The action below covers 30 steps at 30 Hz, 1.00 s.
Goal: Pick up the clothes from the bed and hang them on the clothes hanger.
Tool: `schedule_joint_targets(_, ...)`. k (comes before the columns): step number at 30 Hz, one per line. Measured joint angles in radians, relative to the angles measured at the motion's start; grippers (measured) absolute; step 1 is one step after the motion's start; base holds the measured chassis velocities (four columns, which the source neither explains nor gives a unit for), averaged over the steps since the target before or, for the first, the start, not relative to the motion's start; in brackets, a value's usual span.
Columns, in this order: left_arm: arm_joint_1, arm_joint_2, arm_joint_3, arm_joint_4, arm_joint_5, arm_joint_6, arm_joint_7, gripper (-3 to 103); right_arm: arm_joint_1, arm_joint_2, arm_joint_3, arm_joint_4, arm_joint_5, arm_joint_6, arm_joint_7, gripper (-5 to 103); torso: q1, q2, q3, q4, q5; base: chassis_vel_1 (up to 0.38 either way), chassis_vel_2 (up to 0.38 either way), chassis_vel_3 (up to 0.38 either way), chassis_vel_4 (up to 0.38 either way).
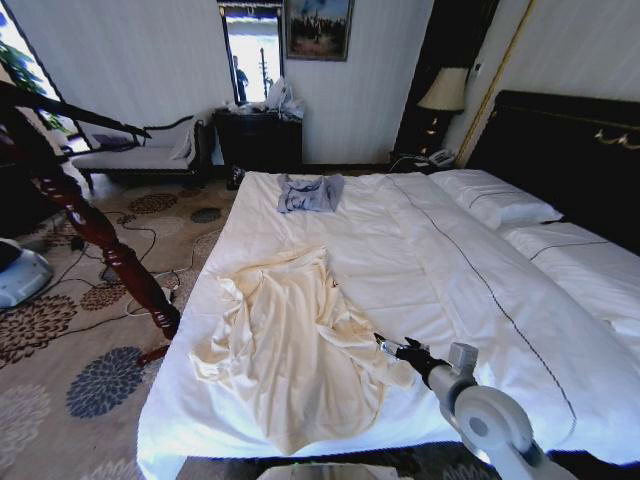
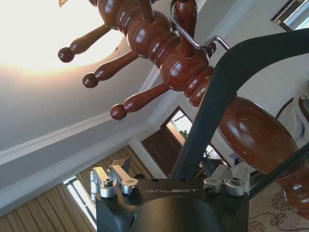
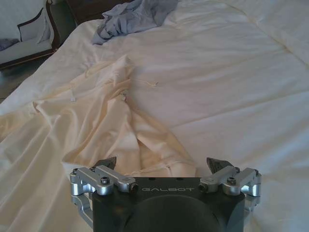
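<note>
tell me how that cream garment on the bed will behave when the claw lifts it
The cream garment lies wrinkled and flat on the bed, so it will likely hang limp and drape. It looks thin, probably light. Pinched at the edge near the open right claw, it may trail and drag across the duvet.

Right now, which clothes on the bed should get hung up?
Find the big white bed. The clothes lie at its near end: one long, wrinkly, cream piece. The other garment, the grey-blue garment, is small, bunched up and lies farther up the bed.
</note>
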Motion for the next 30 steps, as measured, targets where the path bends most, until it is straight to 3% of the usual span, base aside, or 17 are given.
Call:
schedule_joint_targets(8,-0.028,0.008,0.022,0.038,0.012,0.000,0.004,73,-0.003,0.000,-0.002,0.003,0.001,-0.002,0.001,100,0.000,0.000,0.000,-0.0002,-0.0001,0.000,0.000,0.000,0.000)
schedule_joint_targets(10,-0.029,0.010,0.022,0.047,0.020,0.000,0.013,62,-0.006,-0.001,0.003,0.006,0.002,-0.002,0.001,100,0.000,0.000,0.000,-0.0001,-0.0001,0.000,0.000,0.000,0.000)
schedule_joint_targets(13,-0.029,0.011,0.023,0.049,0.025,0.000,0.018,57,-0.007,0.000,0.003,0.006,0.002,-0.003,0.001,100,0.000,0.000,0.000,-0.0002,0.0000,0.000,0.000,0.000,0.000)
schedule_joint_targets(16,-0.028,0.013,0.022,0.049,0.030,0.000,0.025,40,-0.009,0.006,0.000,0.007,0.001,-0.003,0.001,100,0.000,0.000,0.000,-0.0002,0.0000,0.000,0.000,0.000,0.000)
schedule_joint_targets(17,-0.028,0.013,0.022,0.049,0.030,0.000,0.025,40,-0.009,0.006,0.000,0.007,0.001,-0.003,0.001,100,0.000,0.000,0.000,-0.0002,0.0000,0.000,0.000,0.000,0.000)
schedule_joint_targets(20,-0.023,0.015,0.017,0.048,0.037,0.000,0.033,26,-0.012,0.013,-0.003,0.007,-0.002,-0.003,-0.001,100,0.000,0.000,0.000,-0.0003,-0.0001,0.000,0.000,0.000,0.000)
schedule_joint_targets(25,-0.014,0.013,0.010,0.042,0.053,-0.002,0.041,19,-0.018,0.021,-0.010,0.007,-0.012,-0.003,-0.003,100,0.000,0.000,0.000,-0.0002,0.0001,0.000,0.000,0.000,0.000)
schedule_joint_targets(30,-0.003,0.008,-0.002,0.031,0.057,-0.005,0.048,19,-0.024,0.021,-0.010,0.007,-0.016,-0.003,-0.004,100,0.000,0.000,0.000,-0.0001,-0.0001,0.000,0.000,0.000,0.000)
